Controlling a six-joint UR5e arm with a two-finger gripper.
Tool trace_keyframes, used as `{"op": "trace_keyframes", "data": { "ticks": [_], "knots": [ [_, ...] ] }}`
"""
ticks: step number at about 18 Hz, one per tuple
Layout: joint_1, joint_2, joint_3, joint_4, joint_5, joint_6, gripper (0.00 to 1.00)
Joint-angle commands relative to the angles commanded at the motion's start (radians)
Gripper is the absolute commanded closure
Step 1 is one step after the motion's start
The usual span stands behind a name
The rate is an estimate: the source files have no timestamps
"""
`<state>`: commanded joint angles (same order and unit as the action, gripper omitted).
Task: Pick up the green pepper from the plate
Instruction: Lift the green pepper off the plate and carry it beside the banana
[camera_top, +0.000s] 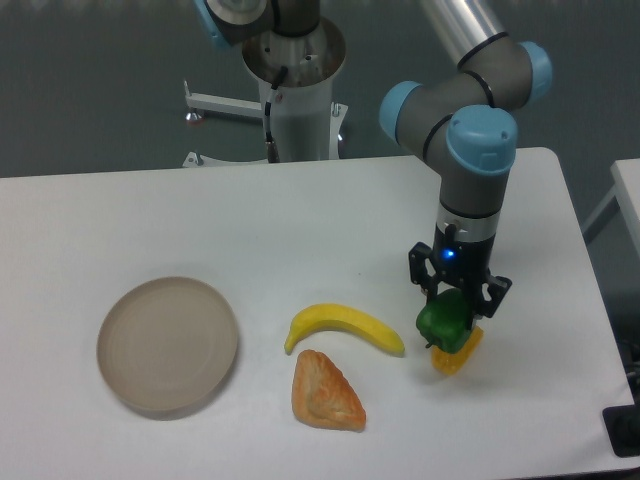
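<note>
Jaws (452, 312) clamped on the green pepper (443, 323), held over the yellow pepper (459, 353) at right; plate (167, 346) at left of bench (300, 215), banana (345, 328) between

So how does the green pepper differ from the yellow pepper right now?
The green pepper is glossy bright green; the yellow pepper is yellow-orange. The green pepper is held in the gripper, while the yellow pepper lies on the table. The green pepper shows almost whole, whereas the yellow pepper is partly hidden behind it, with much of its lower and right part visible. Both are small peppers at the right side of the table.
</note>
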<state>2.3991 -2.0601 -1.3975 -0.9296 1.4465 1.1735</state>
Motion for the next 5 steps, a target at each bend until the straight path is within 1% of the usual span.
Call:
{"op": "trace_keyframes", "data": {
  "ticks": [5],
  "knots": [
    [0.0, 0.002, 0.002, 0.0, 0.023, 0.002, 0.55]
  ]
}}
